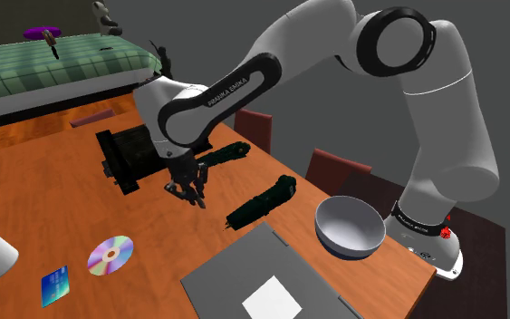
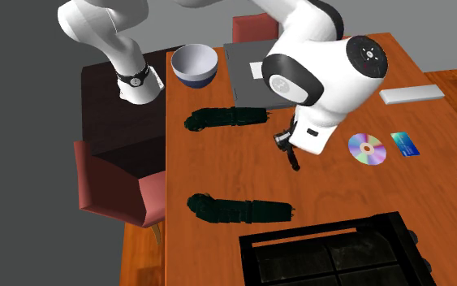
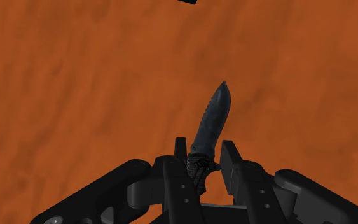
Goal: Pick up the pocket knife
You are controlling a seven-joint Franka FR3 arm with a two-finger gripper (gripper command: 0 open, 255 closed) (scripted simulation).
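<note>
- Black two-finger hand (image 3: 204, 153) clenched on the dark pocket knife (image 3: 212, 118). The fingers (image 3: 229, 153) clasp its wrapped handle from both sides.
- The knife's mottled grey-black blade sticks straight out past the fingertips, with the pointed tip away from the hand.
- Hand (image 1: 189, 192) hangs over the orange-brown wooden table (image 1: 44, 181), pointing down at it. Cannot tell whether the blade tip clears the wood.
- Hand (image 2: 290, 150) sits between two long dark bumpy objects lying on the table. One (image 2: 228, 118) is on the bowl side and the other (image 2: 239, 210) is on the box side; both are apart from the hand.
- Black boxy case with panelled top (image 1: 130, 156) – just beside the hand.
- Shiny round disc (image 1: 110, 255) lies near the hand, with a small blue card (image 1: 55, 285) just beyond it, further from the hand.
- White round bowl (image 1: 349, 225) is well apart from the hand, beyond the nearer long dark object – close to the arm's base.
- Flat grey slab with a white square sheet on it (image 1: 271, 281) lies next to the bowl, apart from the hand.
</note>
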